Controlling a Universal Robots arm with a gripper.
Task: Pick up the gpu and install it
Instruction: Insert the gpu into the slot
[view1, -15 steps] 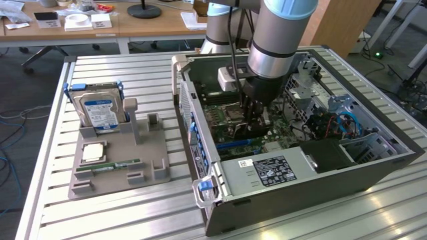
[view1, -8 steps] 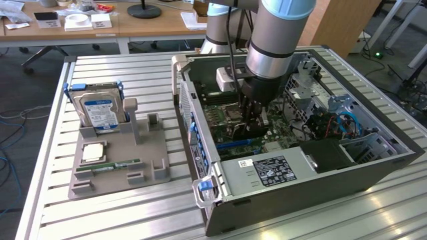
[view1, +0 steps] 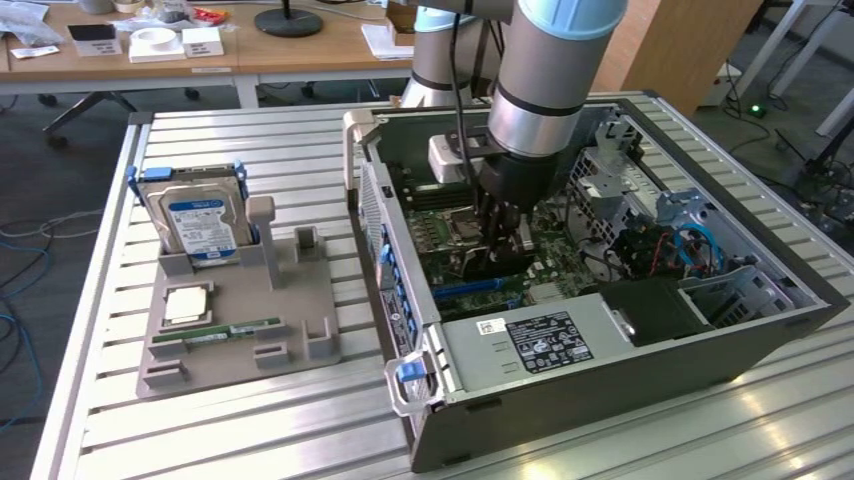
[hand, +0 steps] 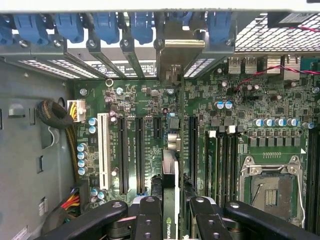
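My gripper (view1: 503, 232) reaches down into the open computer case (view1: 747, 330), shut on the gpu (hand: 170, 172). In the wrist view the card is seen edge-on between the black fingers (hand: 150, 220), standing upright over the green motherboard (hand: 135, 100). It runs along the long black expansion slots (hand: 122, 155). Its silver end bracket (hand: 176, 47) stands at the case's rear slot openings, among the blue latches (hand: 107, 25). In the exterior view the card is a dark shape (view1: 481, 255) below the fingers, low over the board. Whether its edge sits in a slot I cannot tell.
On the exterior view's left a grey holder (view1: 234, 320) carries a hard drive (view1: 200, 220), a processor chip (view1: 184, 305) and a green RAM stick (view1: 214, 333). Inside the case are the empty CPU socket (hand: 272, 187), cable bundles (hand: 55, 115), the power supply (view1: 534, 345) and drive cages (view1: 667, 215).
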